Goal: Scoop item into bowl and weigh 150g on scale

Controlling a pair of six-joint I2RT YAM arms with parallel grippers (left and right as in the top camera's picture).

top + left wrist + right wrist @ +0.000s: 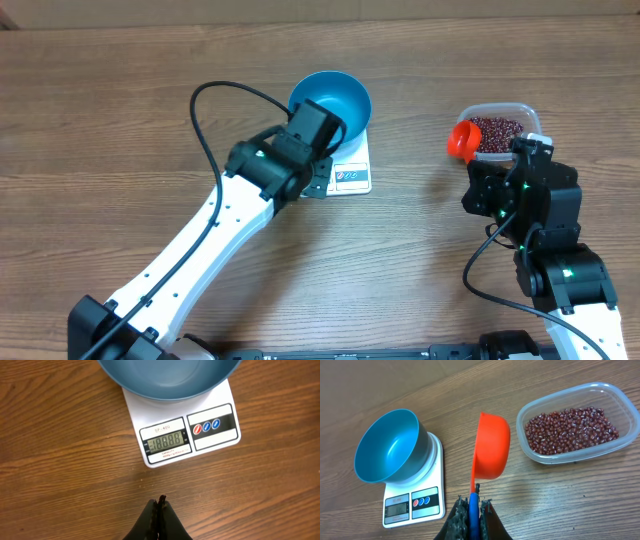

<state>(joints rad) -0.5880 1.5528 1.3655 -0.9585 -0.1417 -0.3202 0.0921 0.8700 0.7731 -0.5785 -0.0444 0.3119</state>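
Fingers of left gripper [159,502] pressing together, empty, hovering near scale [165,412] display | right gripper [472,502] clamping orange scoop [492,450] handle, scoop tilting empty | blue bowl [422,445] sitting empty on scale | beans [570,430] lying in clear tub [626,410]

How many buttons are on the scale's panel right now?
3, in one row on the scale panel, right of the display: a red button nearest the display, then a middle blue button and an outer blue button. None seems hidden.
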